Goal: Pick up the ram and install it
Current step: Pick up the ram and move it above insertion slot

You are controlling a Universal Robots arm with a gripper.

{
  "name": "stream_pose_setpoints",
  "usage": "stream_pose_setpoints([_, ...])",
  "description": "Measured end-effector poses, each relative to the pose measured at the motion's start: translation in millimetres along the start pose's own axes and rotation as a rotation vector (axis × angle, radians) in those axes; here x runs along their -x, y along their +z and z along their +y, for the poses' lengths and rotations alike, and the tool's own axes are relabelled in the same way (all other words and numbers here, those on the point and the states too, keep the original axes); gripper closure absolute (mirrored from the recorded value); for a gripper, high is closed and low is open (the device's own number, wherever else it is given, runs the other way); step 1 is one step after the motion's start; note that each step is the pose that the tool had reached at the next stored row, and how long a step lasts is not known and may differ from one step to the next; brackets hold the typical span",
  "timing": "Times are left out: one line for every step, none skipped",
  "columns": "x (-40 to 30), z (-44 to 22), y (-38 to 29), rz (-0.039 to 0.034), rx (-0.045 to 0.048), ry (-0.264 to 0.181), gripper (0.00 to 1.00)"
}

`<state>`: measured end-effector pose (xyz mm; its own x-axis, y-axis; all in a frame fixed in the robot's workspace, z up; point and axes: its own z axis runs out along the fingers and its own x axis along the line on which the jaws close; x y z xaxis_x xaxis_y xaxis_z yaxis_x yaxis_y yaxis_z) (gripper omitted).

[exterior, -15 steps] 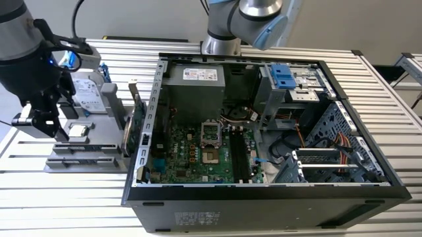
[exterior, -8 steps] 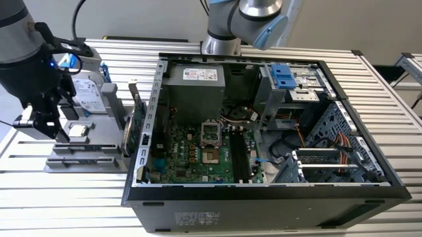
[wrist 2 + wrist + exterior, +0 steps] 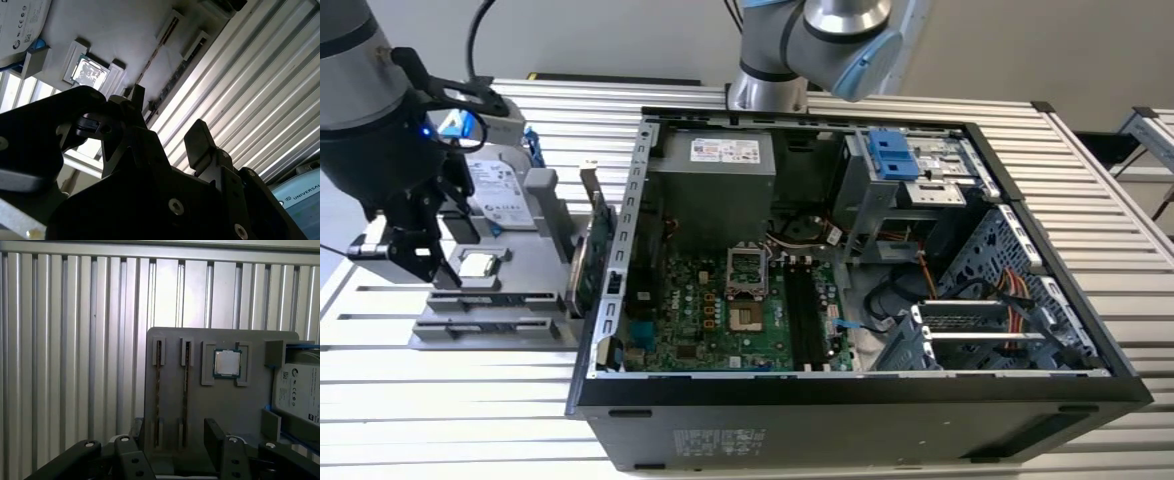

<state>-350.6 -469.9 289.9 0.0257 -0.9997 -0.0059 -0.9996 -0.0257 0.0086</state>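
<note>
We judge the work to be at its first step, the pick-up, with nothing yet carried toward the computer case (image 3: pixel 854 388). The tool (image 3: pixel 175 439) hangs over one end of the grey holder plate (image 3: pixel 225 410), its fingers (image 3: pixel 215 437) apart and empty; the gap between them is plain in both wrist views. The ram (image 3: pixel 185 390) stands on its thin edge in a slot of that plate, with a second stick (image 3: pixel 158 390) in the slot just beside it. We cannot tell which of the two the tool is lined up on. The plate lies on the tabletop (image 3: pixel 454 400) at the exterior view's left, just beside the open case. The ram's long axis runs level along the tabletop, across the exterior view from left to right, so one end points toward the case. The processor chip (image 3: pixel 227 362) sits on its far side. A grasp from here, in our judgement, calls for the fingers to close crosswise on the board's two flat faces — centred on one stick alone, since its neighbour is so close.
</note>
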Motion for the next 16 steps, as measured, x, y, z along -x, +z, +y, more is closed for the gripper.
stream_pose_setpoints([0.0,0.0,0.2,-0.0002,-0.0001,0.000,0.00])
stream_pose_setpoints([0.0,-0.2,0.7,-0.0003,-0.0003,0.000,0.00])
stream_pose_setpoints([0.0,-0.4,1.0,-0.0002,-0.0002,0.000,0.00])
stream_pose_setpoints([-0.2,-0.7,1.1,-0.0001,0.0000,0.000,0.00])
stream_pose_setpoints([-0.6,-1.1,1.4,-0.0001,0.0001,0.000,0.00])
stream_pose_setpoints([-1.1,-1.3,1.8,-0.0003,-0.0002,0.000,0.00])
stream_pose_setpoints([-1.5,-1.6,2.2,-0.0003,-0.0002,0.000,0.00])
stream_pose_setpoints([-2.0,-1.8,2.5,-0.0002,-0.0001,0.000,0.00])
stream_pose_setpoints([-2.4,-2.0,3.1,-0.0002,-0.0001,0.000,0.00])
stream_pose_setpoints([-3.0,-2.1,3.8,-0.0001,0.0001,0.000,0.00])
stream_pose_setpoints([-3.4,-2.3,4.4,-0.0001,0.0001,0.000,0.00])
stream_pose_setpoints([-3.9,-2.5,5.0,-0.0001,0.0000,0.000,0.00])
stream_pose_setpoints([-4.4,-2.7,5.5,-0.0002,0.0000,0.000,0.00])
stream_pose_setpoints([-4.9,-2.8,6.1,-0.0002,-0.0001,0.000,0.00])
stream_pose_setpoints([-5.3,-2.7,6.7,-0.0002,-0.0001,0.000,0.00])
stream_pose_setpoints([-5.7,-2.7,7.2,-0.0002,0.0000,0.000,0.00])
